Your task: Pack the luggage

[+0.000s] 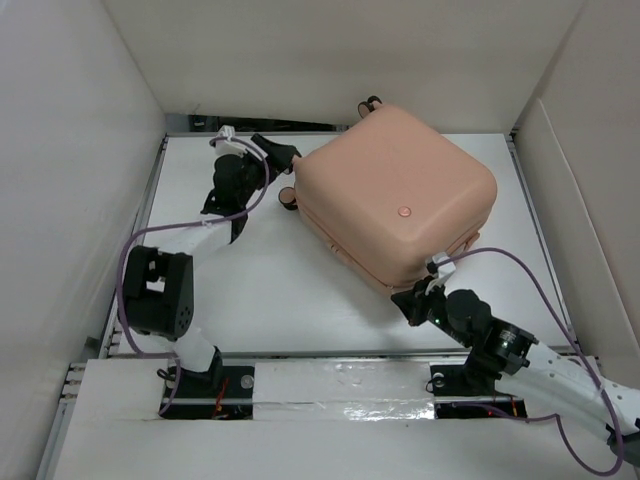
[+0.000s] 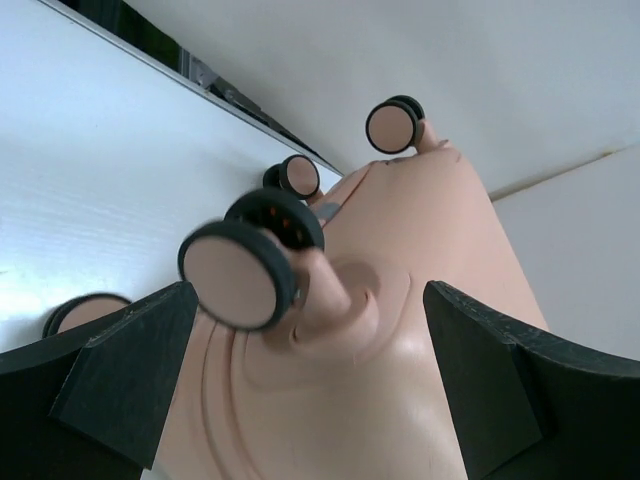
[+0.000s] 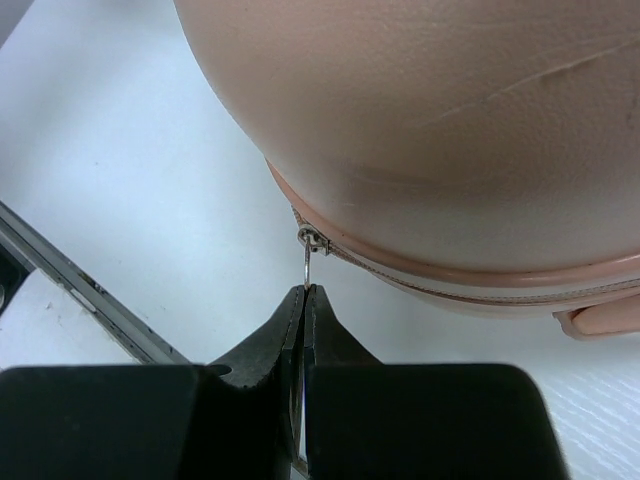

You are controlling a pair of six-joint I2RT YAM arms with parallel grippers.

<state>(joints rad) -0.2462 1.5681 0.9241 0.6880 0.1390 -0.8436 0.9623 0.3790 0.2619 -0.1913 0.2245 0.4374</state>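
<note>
The luggage point(image 1: 395, 195) lies shut on the white table, a peach-pink hard shell turned at an angle. My left gripper point(image 1: 268, 190) is open at its left end, its black fingers point(image 2: 120, 370) standing wide on either side of a caster wheel point(image 2: 240, 272) without touching the shell point(image 2: 400, 330). Two more wheels point(image 2: 395, 125) show beyond it. At the near corner, my right gripper point(image 1: 418, 296) is shut on the thin metal zipper pull point(image 3: 308, 262), which hangs from the slider on the luggage's zip seam point(image 3: 450, 285). The tips point(image 3: 305, 290) pinch the pull's lower end.
White walls point(image 1: 80, 150) enclose the table point(image 1: 280, 290) on the left, back and right. A metal rail point(image 3: 80, 280) runs along the near edge by the right gripper. A dark gap point(image 2: 130, 30) runs along the table's back edge.
</note>
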